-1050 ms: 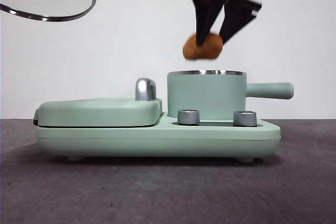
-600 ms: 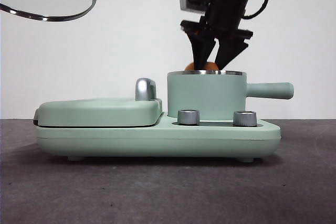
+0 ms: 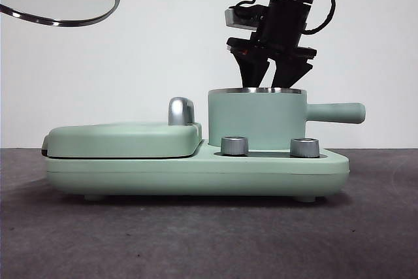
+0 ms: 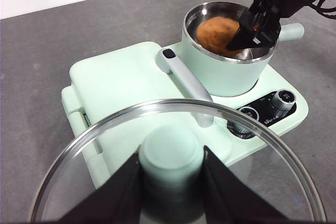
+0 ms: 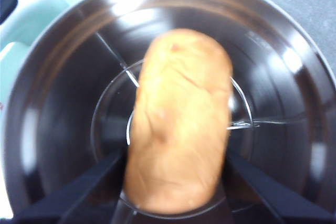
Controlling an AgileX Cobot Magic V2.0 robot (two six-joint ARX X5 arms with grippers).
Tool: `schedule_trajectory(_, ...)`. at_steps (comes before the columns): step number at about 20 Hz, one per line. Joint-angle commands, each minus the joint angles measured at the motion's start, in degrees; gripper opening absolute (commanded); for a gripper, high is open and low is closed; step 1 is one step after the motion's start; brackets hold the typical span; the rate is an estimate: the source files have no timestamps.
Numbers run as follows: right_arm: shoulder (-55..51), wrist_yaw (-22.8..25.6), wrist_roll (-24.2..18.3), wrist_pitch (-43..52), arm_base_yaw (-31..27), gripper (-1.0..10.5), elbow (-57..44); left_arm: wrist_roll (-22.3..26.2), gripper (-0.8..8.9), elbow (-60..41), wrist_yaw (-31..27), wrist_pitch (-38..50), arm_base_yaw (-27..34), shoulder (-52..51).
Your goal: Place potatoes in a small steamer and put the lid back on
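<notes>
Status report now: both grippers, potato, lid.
Right gripper inside mint-green steamer pot, jaws beside orange-brown potato. Left gripper shut on glass lid, held high. Pot mouth uncovered.

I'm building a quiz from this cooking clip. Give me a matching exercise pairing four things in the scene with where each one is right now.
Things:
1. potato
2. glass lid
3. right hand
4. chrome handle

Places:
A. held up by its knob in the left hand
B. on the flat griddle cover, beside the pot
C. inside the steamer pot
D. reaching down into the pot's mouth

Pairs: 1-C, 2-A, 3-D, 4-B
</notes>
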Motion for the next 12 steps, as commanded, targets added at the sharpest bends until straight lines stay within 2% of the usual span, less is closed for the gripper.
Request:
schedule_trajectory(1, 1.62, -0.59, -0.24, -0.13, 0.31, 3.3, 1.53, 0.0, 0.14, 0.98, -0.11, 1.92, -0.15, 0.2)
schedule_trajectory(7, -4.66, 0.94, 0.2, -3.26, -0.09, 3.3, 1.53, 0.02, 0.14, 0.98, -0.11, 1.97, -0.15, 0.2)
schedule_trajectory(10, -13.29, -4.72, 0.22, -3.41, -0.33, 3.3, -0.13, 0.0, 0.14, 0.98, -0.09, 1.97, -0.15, 0.2)
schedule_trajectory(12, -20.61, -4.83, 1.07, -0.81, -0.33, 3.3, -4.66, 0.0, 0.14, 0.98, -0.09, 1.99, -0.15, 0.2)
